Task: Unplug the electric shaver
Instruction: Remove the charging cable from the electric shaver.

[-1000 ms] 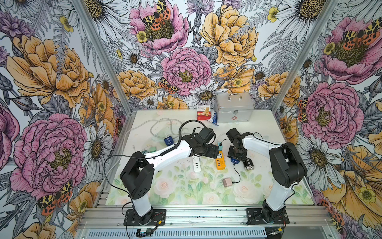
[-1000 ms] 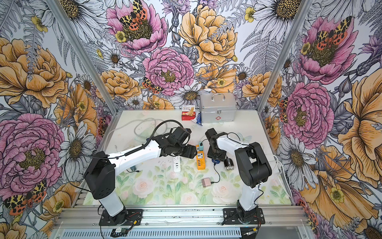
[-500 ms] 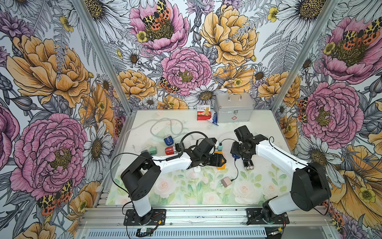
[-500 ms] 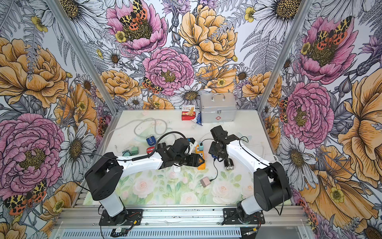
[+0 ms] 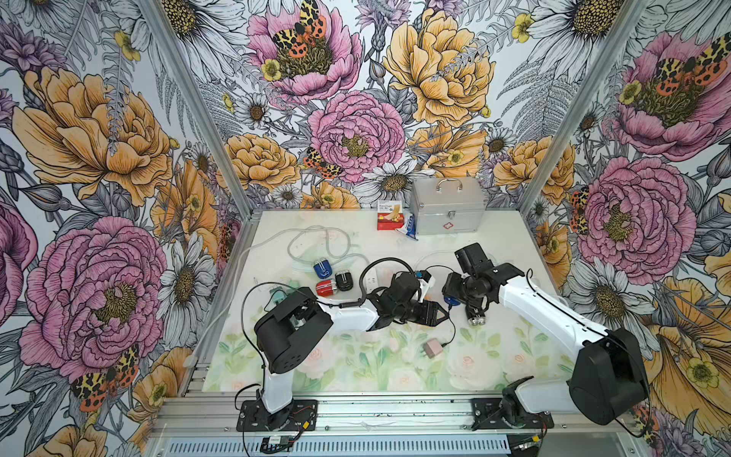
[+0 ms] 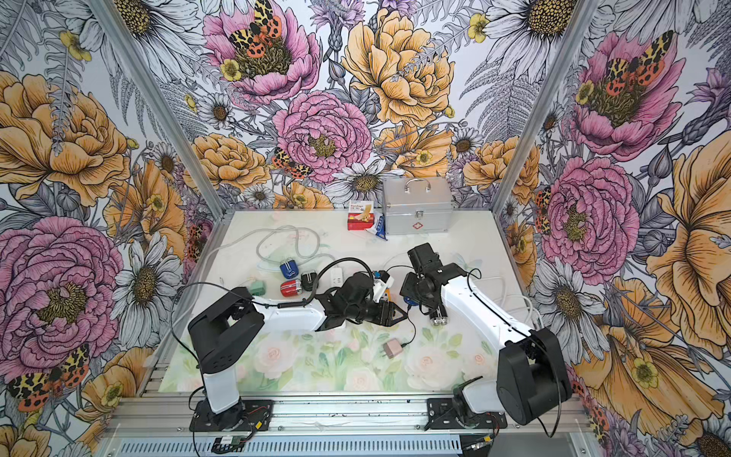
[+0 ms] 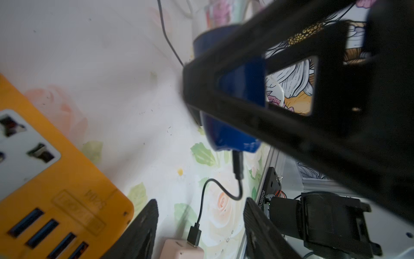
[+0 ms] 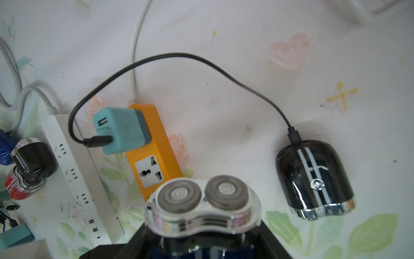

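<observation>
My right hand (image 8: 203,228) clamps blue shaver (image 8: 202,201), mid worktop (image 5: 494,245); cable (image 7: 202,197) plugged into its base. Left hand (image 7: 200,213) open, fingers (image 7: 143,224) either side of cable, not gripping yet. Nothing unplugged; pull remains.

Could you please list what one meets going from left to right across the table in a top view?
Teal adapter → red shaver → black shaver → pink charger → corded blue shaver.

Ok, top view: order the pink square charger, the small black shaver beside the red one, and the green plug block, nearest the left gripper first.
From the left gripper:
1. Pink square charger, toward the front.
2. Small black shaver, leftward.
3. Green plug block, farthest left.
</observation>
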Robot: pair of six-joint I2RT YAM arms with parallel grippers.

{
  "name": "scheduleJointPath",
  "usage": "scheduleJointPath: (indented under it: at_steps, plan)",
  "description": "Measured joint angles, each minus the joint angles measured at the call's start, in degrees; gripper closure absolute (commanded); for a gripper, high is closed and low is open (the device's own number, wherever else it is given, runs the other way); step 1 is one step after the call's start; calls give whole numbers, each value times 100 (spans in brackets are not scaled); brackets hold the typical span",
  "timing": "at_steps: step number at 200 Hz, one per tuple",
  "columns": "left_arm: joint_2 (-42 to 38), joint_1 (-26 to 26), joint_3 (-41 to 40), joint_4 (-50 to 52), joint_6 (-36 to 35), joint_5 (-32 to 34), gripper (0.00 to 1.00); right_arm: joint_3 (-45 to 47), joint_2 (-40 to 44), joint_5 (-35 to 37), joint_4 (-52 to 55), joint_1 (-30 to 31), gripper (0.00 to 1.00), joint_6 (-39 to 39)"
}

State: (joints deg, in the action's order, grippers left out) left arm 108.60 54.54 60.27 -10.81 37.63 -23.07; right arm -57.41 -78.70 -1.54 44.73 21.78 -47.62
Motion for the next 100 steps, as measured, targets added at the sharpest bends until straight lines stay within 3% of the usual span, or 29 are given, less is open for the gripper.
scheduleJointPath:
  at_steps: [100]
  plan:
    - [181,48,2,-616,2,-66,46,127,28,-109,-28,20,61,-146]
